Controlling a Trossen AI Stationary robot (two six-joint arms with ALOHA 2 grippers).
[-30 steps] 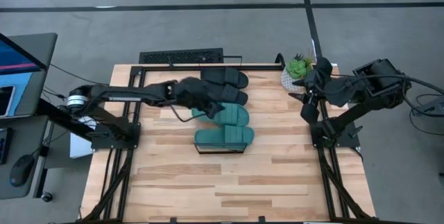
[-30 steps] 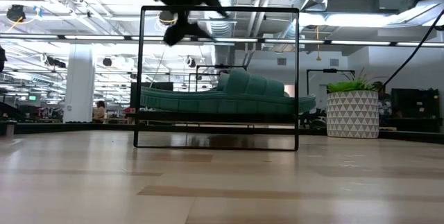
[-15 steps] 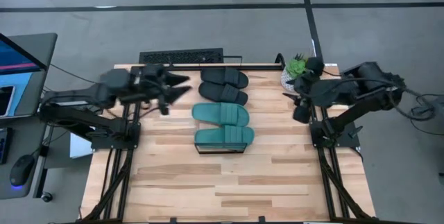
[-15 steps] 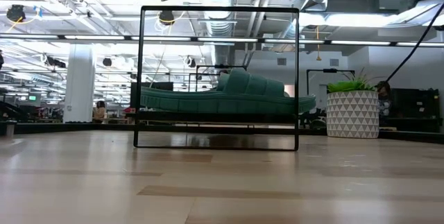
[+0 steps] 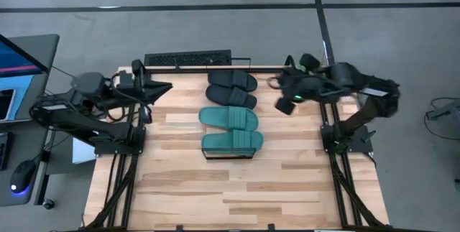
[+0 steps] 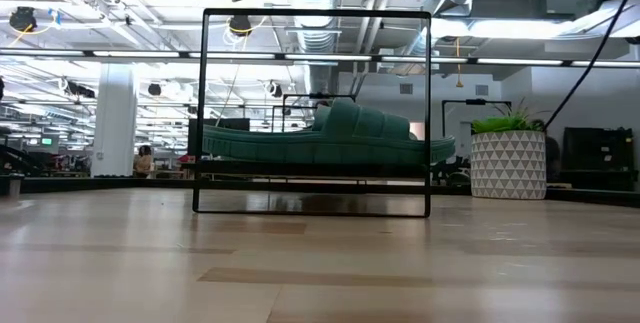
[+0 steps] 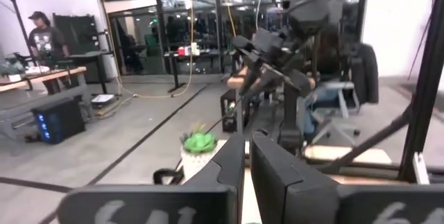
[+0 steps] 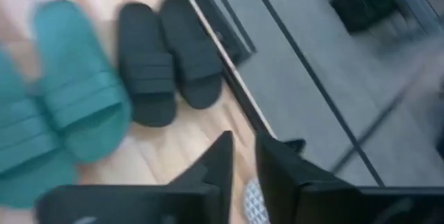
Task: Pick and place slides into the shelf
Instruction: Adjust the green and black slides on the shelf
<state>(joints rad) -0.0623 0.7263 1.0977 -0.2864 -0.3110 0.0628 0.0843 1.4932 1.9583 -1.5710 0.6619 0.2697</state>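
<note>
Two black slides (image 5: pixel 231 81) (image 5: pixel 232 99) lie side by side at the table's far middle, also in the right wrist view (image 8: pixel 146 71). Just nearer lie two teal slides (image 5: pixel 228 117) (image 5: pixel 232 143). In the low view one teal slide (image 6: pixel 325 143) rests on a level part of the shelf (image 6: pixel 205 103), inside its black wire frame. My left gripper (image 5: pixel 167 87) is shut and holds nothing, drawn back above the table's far left. My right gripper (image 5: pixel 282 105) hangs in the air right of the black slides, its fingers (image 8: pixel 223 148) a narrow gap apart around nothing.
A keyboard (image 5: pixel 188 59) lies beyond the far edge. A potted plant (image 6: pixel 508 163) in a white patterned pot stands at the far right corner, under my right arm. The near half of the tabletop (image 5: pixel 237 196) is bare wood. People show in the room behind.
My left gripper has pulled away from above the slides toward the table's left edge, risen, levelled out and shut on nothing. My right gripper has swung from the far right corner toward the black slides and tipped downward. The slides lie still.
</note>
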